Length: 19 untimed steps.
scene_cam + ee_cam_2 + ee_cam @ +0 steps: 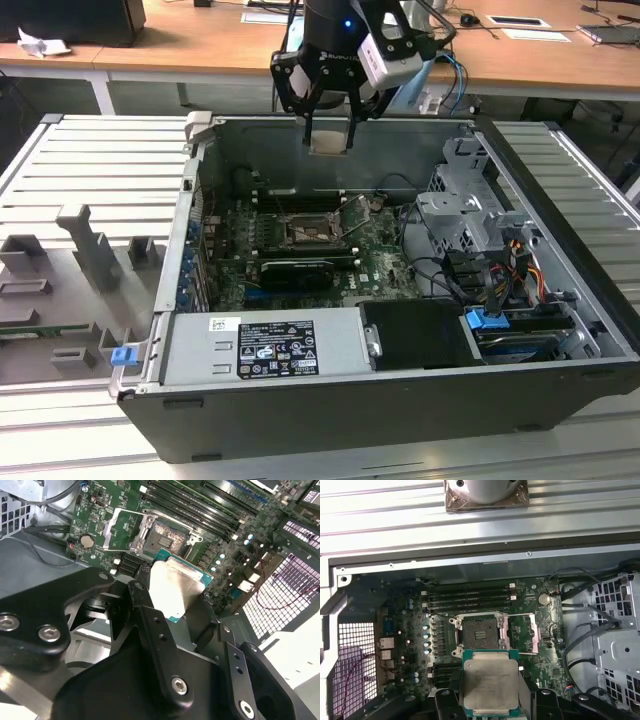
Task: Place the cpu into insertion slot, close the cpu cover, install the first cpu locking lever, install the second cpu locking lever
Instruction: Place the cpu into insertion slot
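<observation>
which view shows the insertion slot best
The first wrist view: it looks straight onto the uncovered insertion slot. The second wrist view shows it slanted; the exterior view shows it from afar, below the cpu in the gripper.

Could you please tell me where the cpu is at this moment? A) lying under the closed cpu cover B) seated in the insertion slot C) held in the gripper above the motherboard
C: the gripper holds the cpu, while the insertion slot lies bare with the cpu cover swung open.
</observation>
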Tool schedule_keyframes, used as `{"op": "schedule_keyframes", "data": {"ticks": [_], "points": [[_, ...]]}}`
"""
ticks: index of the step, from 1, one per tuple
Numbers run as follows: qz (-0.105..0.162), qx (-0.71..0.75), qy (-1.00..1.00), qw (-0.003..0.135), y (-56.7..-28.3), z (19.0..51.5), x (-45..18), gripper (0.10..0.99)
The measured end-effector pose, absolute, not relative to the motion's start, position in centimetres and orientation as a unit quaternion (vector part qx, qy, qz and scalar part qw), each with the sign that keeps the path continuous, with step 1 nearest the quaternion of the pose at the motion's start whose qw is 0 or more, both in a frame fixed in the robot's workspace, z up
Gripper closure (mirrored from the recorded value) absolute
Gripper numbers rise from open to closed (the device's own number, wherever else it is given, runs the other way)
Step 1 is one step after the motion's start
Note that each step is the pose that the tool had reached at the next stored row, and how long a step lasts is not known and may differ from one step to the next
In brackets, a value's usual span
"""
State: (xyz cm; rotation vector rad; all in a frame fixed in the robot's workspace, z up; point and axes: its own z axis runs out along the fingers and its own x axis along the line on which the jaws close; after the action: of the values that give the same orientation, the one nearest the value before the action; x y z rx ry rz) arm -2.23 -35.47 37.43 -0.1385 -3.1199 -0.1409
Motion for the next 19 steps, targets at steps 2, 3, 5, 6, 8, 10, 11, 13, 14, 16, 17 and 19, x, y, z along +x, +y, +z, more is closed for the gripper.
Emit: {"op": "schedule_keyframes", "data": {"ticks": [2, 3, 5, 6, 8, 10, 11, 13, 14, 16, 17, 19], "points": [[-0.045, -0.044, -0.998, 0.008, -35.47, 37.33, -2.23, 0.557], [-0.045, -0.044, -0.998, 0.008, -35.48, 37.31, -2.23, 0.557], [-0.045, -0.044, -0.998, 0.008, -35.48, 37.28, -2.23, 0.557], [-0.045, -0.044, -0.998, 0.008, -35.48, 37.28, -2.23, 0.557], [-0.045, -0.047, -0.998, 0.008, -35.48, 37.26, -2.23, 0.557], [-0.045, -0.049, -0.998, 0.007, -35.48, 37.25, -2.23, 0.557], [-0.045, -0.051, -0.998, 0.007, -35.47, 37.25, -2.23, 0.557], [-0.045, -0.054, -0.997, 0.007, -35.48, 37.25, -2.23, 0.557], [-0.045, -0.057, -0.997, 0.007, -35.47, 37.24, -2.23, 0.557], [-0.045, -0.067, -0.997, 0.007, -35.47, 37.24, -2.23, 0.557], [-0.045, -0.07, -0.996, 0.007, -35.47, 37.24, -2.23, 0.557], [-0.045, -0.078, -0.996, 0.006, -35.48, 37.24, -2.23, 0.557]]}}
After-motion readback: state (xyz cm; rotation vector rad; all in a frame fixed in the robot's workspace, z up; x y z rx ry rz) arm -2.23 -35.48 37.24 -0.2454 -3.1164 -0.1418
